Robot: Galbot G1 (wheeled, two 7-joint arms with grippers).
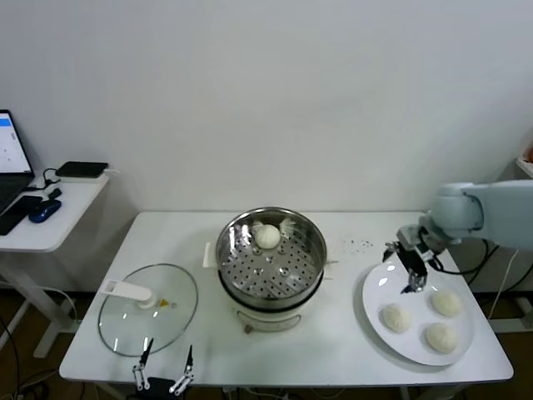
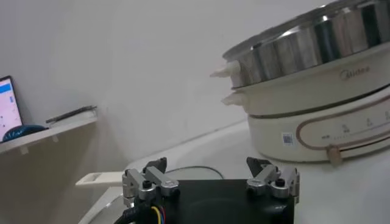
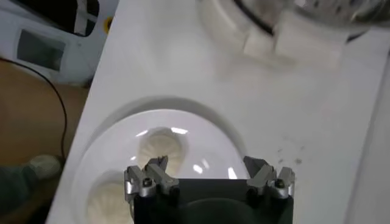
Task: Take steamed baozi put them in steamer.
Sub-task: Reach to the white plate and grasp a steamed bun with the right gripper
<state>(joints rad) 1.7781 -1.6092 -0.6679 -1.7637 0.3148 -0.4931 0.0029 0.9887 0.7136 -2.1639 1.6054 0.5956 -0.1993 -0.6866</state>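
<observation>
Your right gripper (image 1: pixel 415 275) hangs over the far-left part of the white plate (image 1: pixel 375 304), jaws spread as wide as they go and holding nothing. Three steamed baozi lie on that plate just beyond the fingertips: one (image 1: pixel 446 302) nearest, slightly to the outside, one (image 1: pixel 396 317) below and toward you, and one (image 1: pixel 441 337) farthest. A fourth baozi (image 1: pixel 266 237) already sits in the steamer (image 1: pixel 271 292), well off to the claw's left. Judge these buns as light, soft and easily dented, probably a little tacky. Straddle the dome at its widest middle and close gently, just enough to lift. Your left gripper (image 2: pixel 210 182) waits open and empty near the table's front edge, beside the glass lid (image 1: pixel 148 309).
</observation>
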